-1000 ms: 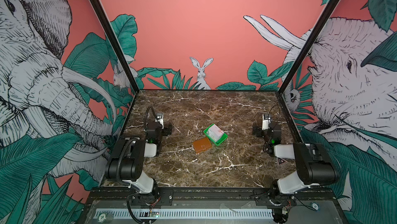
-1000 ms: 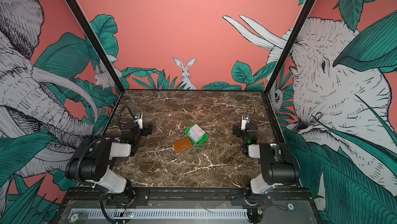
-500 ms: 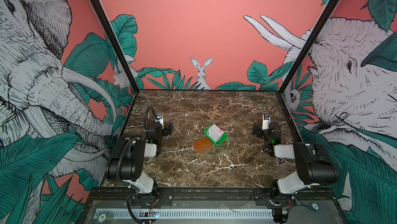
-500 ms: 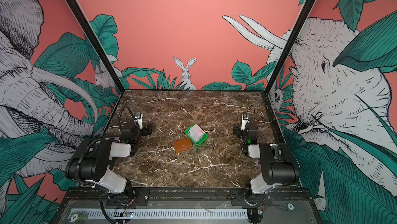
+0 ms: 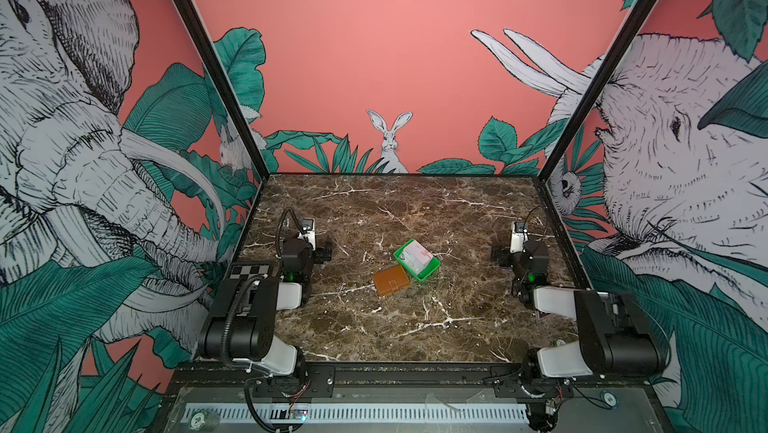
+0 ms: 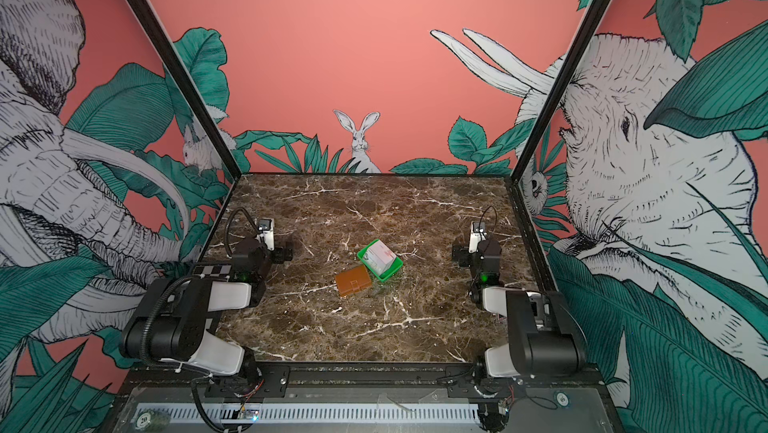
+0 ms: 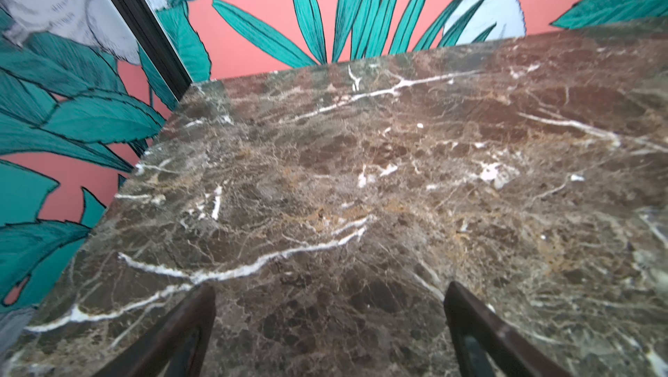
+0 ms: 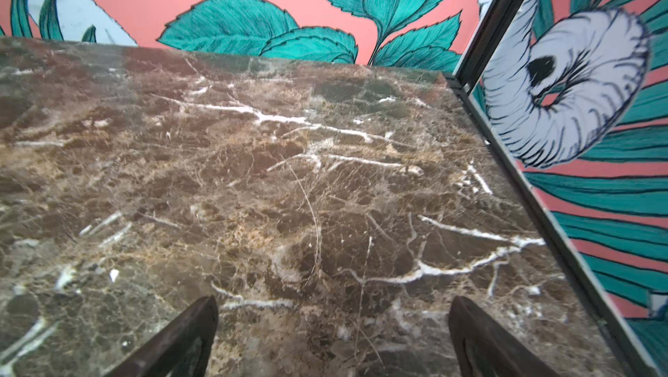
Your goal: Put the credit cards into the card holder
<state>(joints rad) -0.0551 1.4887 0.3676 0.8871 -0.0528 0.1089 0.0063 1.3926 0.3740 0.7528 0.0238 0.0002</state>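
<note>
While you look over the brown white-veined marble counter [image 5: 374, 210], count one tan-brown leather-look folding card holder [image 5: 390, 280] [image 6: 353, 280], one bright green plastic tray [image 5: 432, 269] [image 6: 392, 271] and one stack of pale credit cards [image 5: 417, 254] [image 6: 380, 258] with a little red print on top; how many cards the stack holds you cannot tell from these views. You have the card holder lying shut and flat near the middle of the counter, its small snap tab facing up. The tray sits just beside it on the side toward the far right corner, close enough that the two may touch, and the cards rest inside the tray. Compared with a second ago, only your two arms have shifted a little: holder, tray and cards sit where they were. Your left gripper [image 7: 329, 288] [image 5: 324, 251] is near the left edge and your right gripper [image 8: 333, 301] [image 5: 498, 253] near the right edge, both well apart from the holder and tray. Each wrist view shows the two dark fingers spread wide, with only bare marble between them, so both jaws are fully parted, gripping nothing and touching none of the objects.
</note>
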